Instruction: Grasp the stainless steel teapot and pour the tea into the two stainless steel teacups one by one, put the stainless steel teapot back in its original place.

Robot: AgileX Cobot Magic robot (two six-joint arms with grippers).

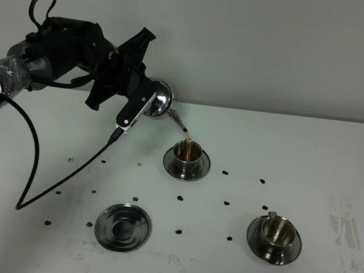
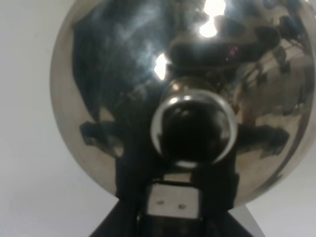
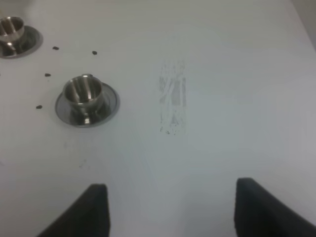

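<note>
The stainless steel teapot (image 1: pixel 161 97) hangs tilted above the table, and my left gripper (image 1: pixel 145 99) is shut on its handle. A thin brown stream runs from its spout (image 1: pixel 175 116) into the far teacup (image 1: pixel 188 153), which stands on its saucer. The near teacup (image 1: pixel 276 230) stands on its own saucer at the right. The empty ringed saucer (image 1: pixel 122 226) lies at the front left. In the left wrist view the teapot (image 2: pixel 123 74) fills the frame, with my left gripper (image 2: pixel 174 200) below its lid knob (image 2: pixel 193 129). My right gripper (image 3: pixel 177 212) is open above bare table, away from the near teacup (image 3: pixel 83 93) and the far teacup (image 3: pixel 11 28).
Small dark specks (image 1: pixel 182 198) are scattered over the white table (image 1: pixel 341 159) between the saucers. A black cable (image 1: pixel 61 177) droops from the left arm down to the table. A scuffed patch (image 3: pixel 173 96) marks the surface to the right of the near cup.
</note>
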